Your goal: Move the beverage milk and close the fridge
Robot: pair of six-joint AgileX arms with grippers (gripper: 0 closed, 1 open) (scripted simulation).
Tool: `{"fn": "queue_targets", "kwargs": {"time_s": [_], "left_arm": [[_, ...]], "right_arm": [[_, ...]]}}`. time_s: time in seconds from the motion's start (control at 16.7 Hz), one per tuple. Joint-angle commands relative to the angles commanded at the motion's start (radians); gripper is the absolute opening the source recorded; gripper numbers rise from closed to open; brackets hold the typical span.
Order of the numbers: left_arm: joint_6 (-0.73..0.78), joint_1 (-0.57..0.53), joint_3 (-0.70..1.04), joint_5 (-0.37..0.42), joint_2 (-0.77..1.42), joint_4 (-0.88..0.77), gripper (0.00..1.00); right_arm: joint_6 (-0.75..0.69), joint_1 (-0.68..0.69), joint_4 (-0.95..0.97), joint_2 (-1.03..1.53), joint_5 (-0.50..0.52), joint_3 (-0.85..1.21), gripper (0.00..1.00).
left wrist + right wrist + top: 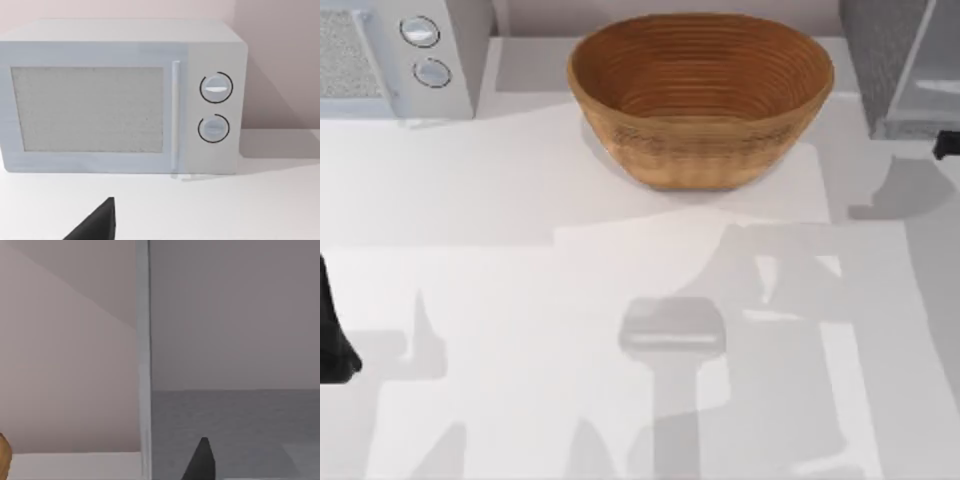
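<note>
The fridge (882, 60) stands at the table's back right corner, with a speckled dark-grey side and a lighter flat door panel (932, 78) set at a slant. My right gripper (947, 145) is a small dark shape at the right edge, just in front of the fridge. The right wrist view looks close along a thin pale fridge edge (143, 360), with plain grey surfaces beside it and a dark tip of the gripper (201, 462) low in the picture. The beverage milk is out of view. My left gripper (332, 335) is parked at the left edge.
A large woven bowl (700, 95) sits at the back centre, between the fridge and a pale microwave (405, 55) with two round knobs at the back left. The left wrist view faces that microwave (120, 100) head-on. White tabletop (620, 300) spreads across the front.
</note>
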Motion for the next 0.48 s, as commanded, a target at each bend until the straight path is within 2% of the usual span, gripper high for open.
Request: {"fn": "queue_targets", "kwargs": {"time_s": [0.18, 0.48], "left_arm": [[0.000, 0.000, 0.000, 0.000, 0.000, 0.000, 1.00], [0.000, 0.000, 0.000, 0.000, 0.000, 0.000, 1.00]], "right_arm": [[0.001, -0.068, -0.052, -0.072, -0.086, -0.058, 0.00], [0.002, -0.069, -0.057, -0.074, -0.091, -0.061, 0.00]]}}
